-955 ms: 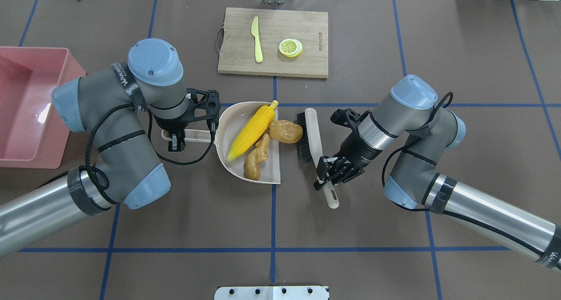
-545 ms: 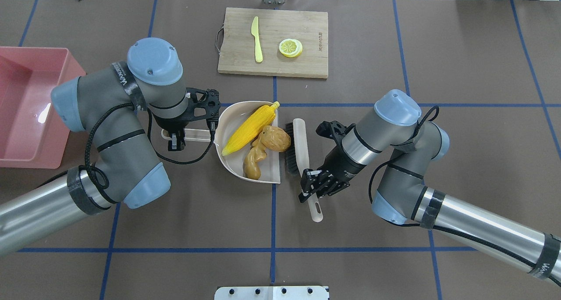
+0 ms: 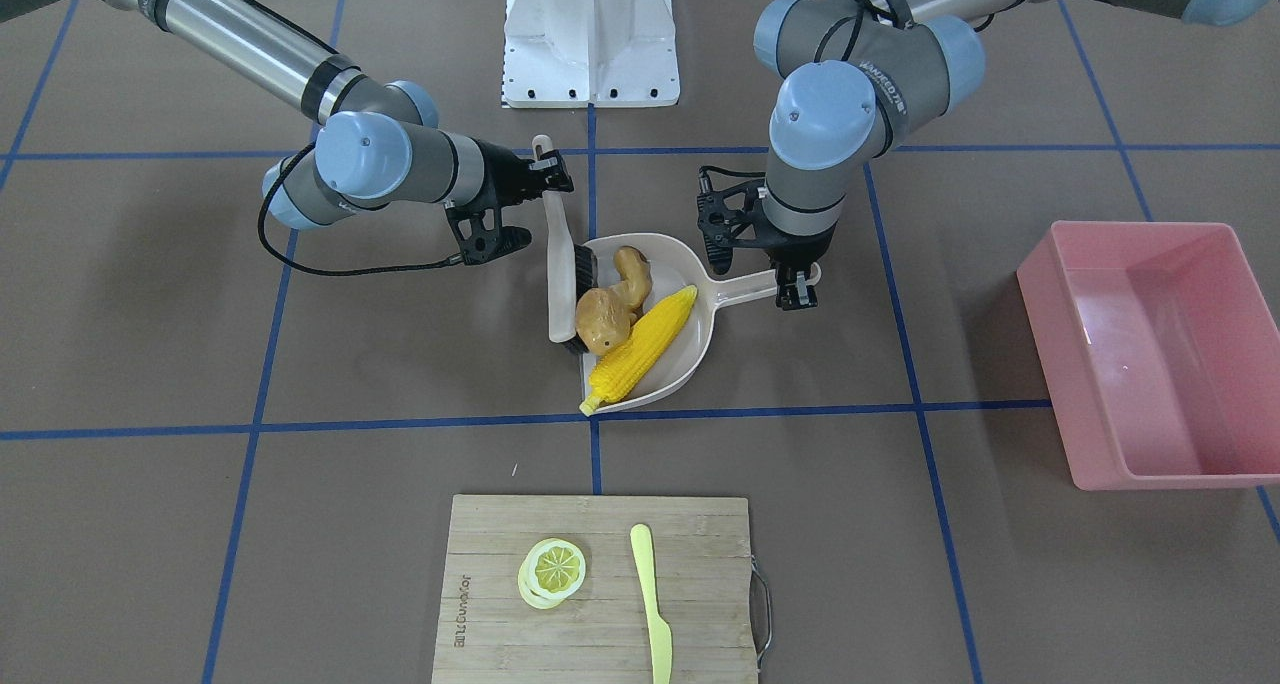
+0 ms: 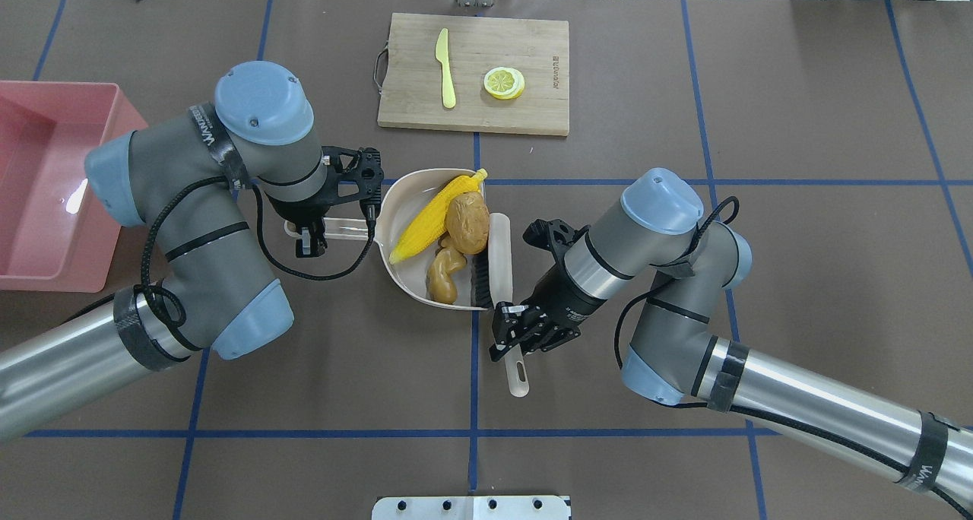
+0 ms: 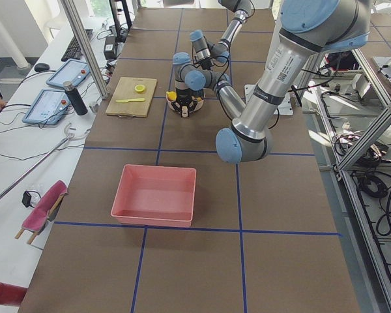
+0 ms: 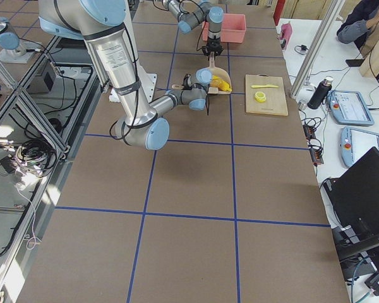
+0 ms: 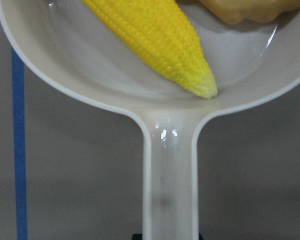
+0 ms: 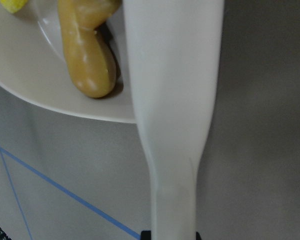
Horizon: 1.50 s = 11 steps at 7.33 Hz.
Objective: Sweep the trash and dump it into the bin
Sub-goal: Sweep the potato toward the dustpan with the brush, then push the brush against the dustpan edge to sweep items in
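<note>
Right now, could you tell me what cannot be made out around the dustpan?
Bristles of the brush: right wrist view, mostly hidden under its white back.
Left gripper: left wrist view, its tips all but cut off by the bottom edge.
Bin: overhead view, cut off by the left edge.
Ginger piece and potato: side views, too small.

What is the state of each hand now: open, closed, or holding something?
Left hand: closed, holding the dustpan by its handle.
Right hand: closed, holding the brush by its handle.
</note>
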### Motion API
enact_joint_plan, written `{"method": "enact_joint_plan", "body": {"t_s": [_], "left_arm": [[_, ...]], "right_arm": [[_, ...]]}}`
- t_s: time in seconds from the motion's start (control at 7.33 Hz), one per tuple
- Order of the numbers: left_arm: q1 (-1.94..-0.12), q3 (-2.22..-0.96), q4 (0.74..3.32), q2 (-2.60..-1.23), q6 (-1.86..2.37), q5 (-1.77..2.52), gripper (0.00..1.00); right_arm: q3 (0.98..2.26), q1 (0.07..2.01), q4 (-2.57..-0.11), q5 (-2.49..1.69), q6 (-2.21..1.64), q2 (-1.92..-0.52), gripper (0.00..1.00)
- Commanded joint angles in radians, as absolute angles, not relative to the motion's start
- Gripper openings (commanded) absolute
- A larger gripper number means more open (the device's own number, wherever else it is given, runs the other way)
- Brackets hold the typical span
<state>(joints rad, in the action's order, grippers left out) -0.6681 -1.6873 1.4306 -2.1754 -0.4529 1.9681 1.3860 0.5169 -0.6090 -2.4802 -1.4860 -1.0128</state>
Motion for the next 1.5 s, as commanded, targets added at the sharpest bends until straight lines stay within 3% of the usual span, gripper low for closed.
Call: {"method": "enact_joint_plan", "body": {"t_s": [0.0, 1.36], "left_arm": [[-0.676, -1.687, 1.456, -2.174, -0.437, 1.968, 0.0], [-0.676, -1.689, 1.738, -2.054, -0.278, 1.967, 0.0]], "right_arm": [[1.399, 0.505, -0.621, -2.465, -1.543, -1.002, 0.0], [1.433, 0.635, -0.739, -2.473, -1.505, -1.032, 0.0]]}}
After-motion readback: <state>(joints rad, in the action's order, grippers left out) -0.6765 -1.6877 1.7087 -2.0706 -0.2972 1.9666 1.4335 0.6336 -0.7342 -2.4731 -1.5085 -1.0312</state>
